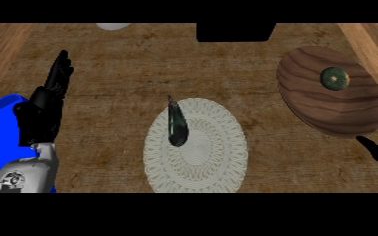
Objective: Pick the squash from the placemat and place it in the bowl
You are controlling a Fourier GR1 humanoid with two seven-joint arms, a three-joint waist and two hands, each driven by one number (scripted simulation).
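Note:
A dark green, elongated squash (176, 124) lies on the left part of a round white lace placemat (210, 152) in the lower middle of the counter. At the right stands a brown wooden bowl (325, 107) with a small green round spot (334, 78) inside it. My left hand (44, 107) rests at the left edge with its fingers straight and pointing up, well away from the squash. Only a dark tip of my right hand (368, 147) shows at the right edge, below the bowl; its fingers are hidden.
A black box-like object (235, 31) sits at the counter's far edge, middle. A pale round object (113, 26) peeks in at the far left. A blue shape (11, 112) lies behind my left forearm. Wooden strips border both sides.

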